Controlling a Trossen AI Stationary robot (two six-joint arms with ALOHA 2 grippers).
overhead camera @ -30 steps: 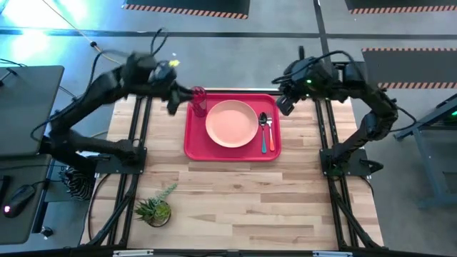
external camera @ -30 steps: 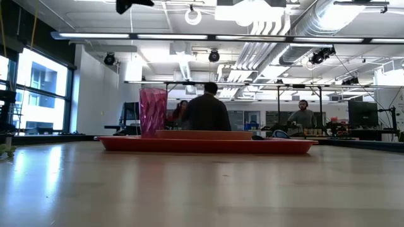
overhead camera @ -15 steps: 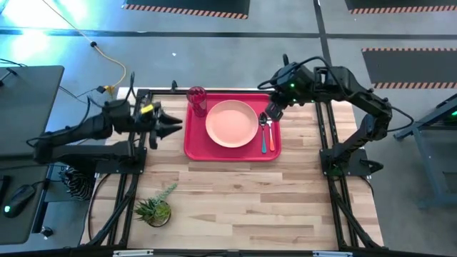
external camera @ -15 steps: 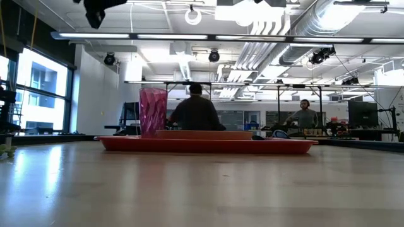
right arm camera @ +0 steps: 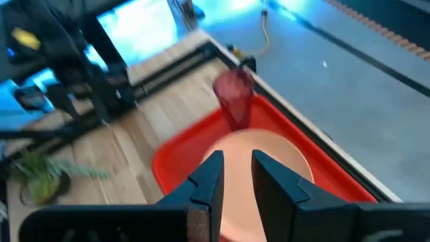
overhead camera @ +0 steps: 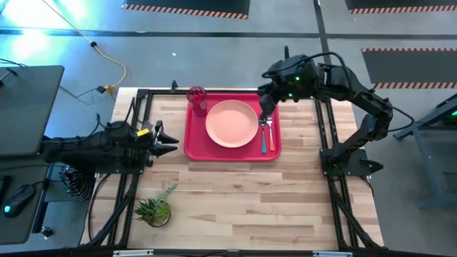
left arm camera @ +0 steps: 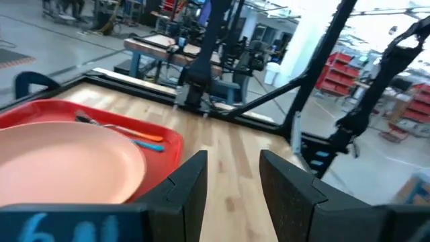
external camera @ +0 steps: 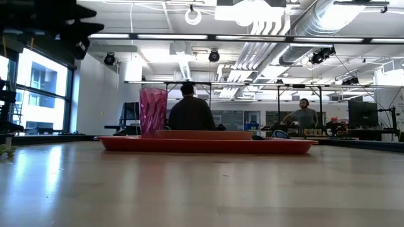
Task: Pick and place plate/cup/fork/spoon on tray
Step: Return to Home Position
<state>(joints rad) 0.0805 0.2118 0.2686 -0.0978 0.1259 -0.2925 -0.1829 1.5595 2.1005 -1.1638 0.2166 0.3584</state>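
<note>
The red tray (overhead camera: 191, 146) lies at the table's far middle. On it the salmon-pink plate (overhead camera: 232, 123) rests flat, and the dark-red cup (overhead camera: 197, 100) stands upright at the far left corner. The blue-handled spoon (overhead camera: 263, 135) and the orange-handled fork (overhead camera: 270, 139) lie side by side right of the plate. My left gripper (overhead camera: 171, 140) is open and empty, left of the tray. My right gripper (overhead camera: 264, 108) is open and empty above the tray's right part, over the spoon's bowl end. In the right wrist view its fingers (right arm camera: 213, 176) frame the plate (right arm camera: 272, 154) and cup (right arm camera: 234, 94).
A small potted plant (overhead camera: 156, 208) stands near the table's front left. The black frame rails (overhead camera: 323, 135) run along both table sides. Bare wood lies in front of the tray. People sit in the room behind the table (external camera: 189, 110).
My left arm has drawn away from the cup toward the table's left and near side and has come down, still well above the table, left of the tray. My right gripper has gone toward the table's left, from the tray's far right corner to over the spoon. The things on the tray have kept still.
</note>
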